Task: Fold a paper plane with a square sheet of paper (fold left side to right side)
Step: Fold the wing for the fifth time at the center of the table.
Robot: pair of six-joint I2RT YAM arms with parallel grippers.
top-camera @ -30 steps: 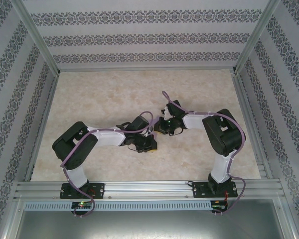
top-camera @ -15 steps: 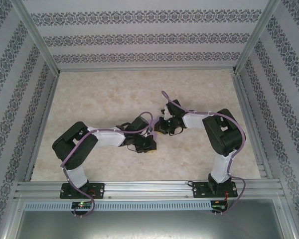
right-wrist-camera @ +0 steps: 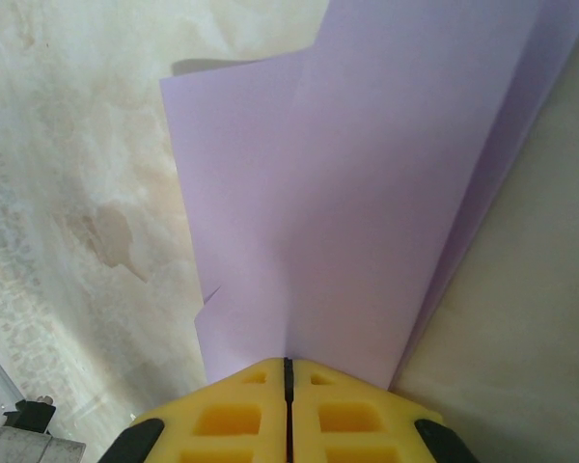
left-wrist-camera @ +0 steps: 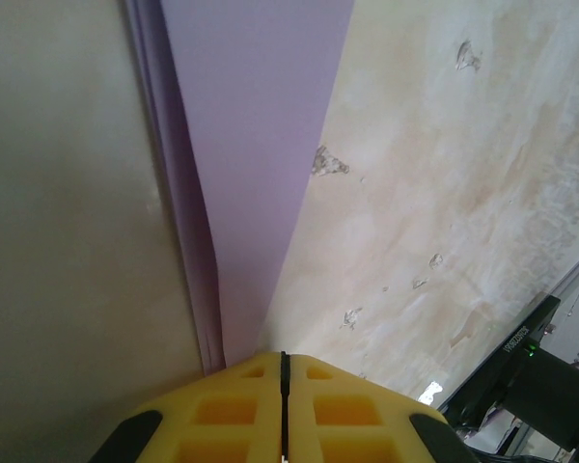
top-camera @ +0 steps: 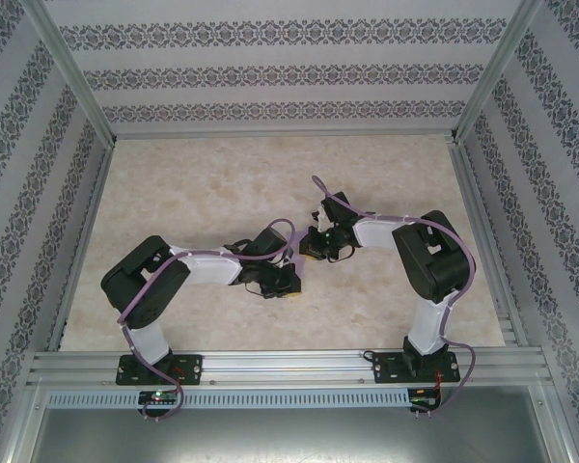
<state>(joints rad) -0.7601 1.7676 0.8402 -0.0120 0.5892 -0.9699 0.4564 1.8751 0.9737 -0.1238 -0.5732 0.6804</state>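
You see the left jaws and the right jaws clenched, tips touching the lilac-purple folded paper plane, which lies on the marbled beige desk, near its middle.

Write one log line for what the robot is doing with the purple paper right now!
left gripper: shut on folded purple paper | right gripper: shut on same paper | paper: layered, creased | table: marbled

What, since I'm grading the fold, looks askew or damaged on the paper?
The paper has layers that don't line up: in the right wrist view a lower flap juts left, its edge stepped by a small notch; in the left wrist view the layer edges fan apart.
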